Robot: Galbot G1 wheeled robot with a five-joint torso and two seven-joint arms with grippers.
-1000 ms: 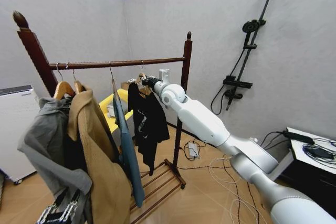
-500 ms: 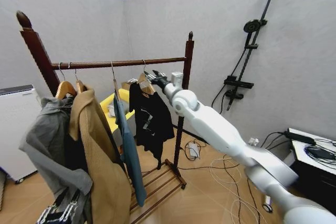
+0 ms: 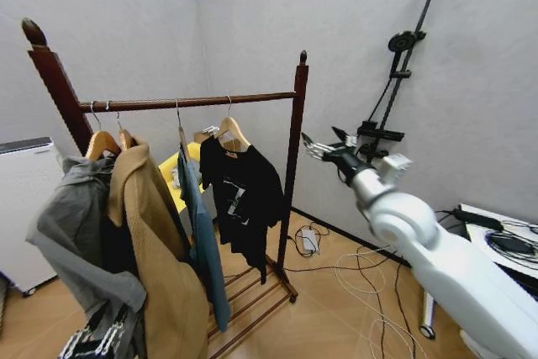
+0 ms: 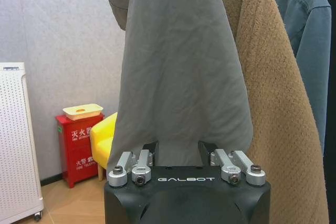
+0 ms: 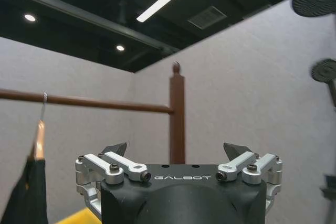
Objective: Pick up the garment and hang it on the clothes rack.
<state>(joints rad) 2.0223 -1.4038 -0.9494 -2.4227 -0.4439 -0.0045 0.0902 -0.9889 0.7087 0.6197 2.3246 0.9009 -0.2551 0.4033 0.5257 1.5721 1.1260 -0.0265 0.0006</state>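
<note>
from my head, the garment hangs on its light wooden hanger, hooked over the top bar of the clothes rack near the right post, beside the teal-blue shirt and the tan coat. my right claw floats right of that post, spread, pinching nothing. from my left wrist, my left claw sits spread just before a grey jacket. from my right wrist, my spread fingertips frame the post, hanger off to one side.
</note>
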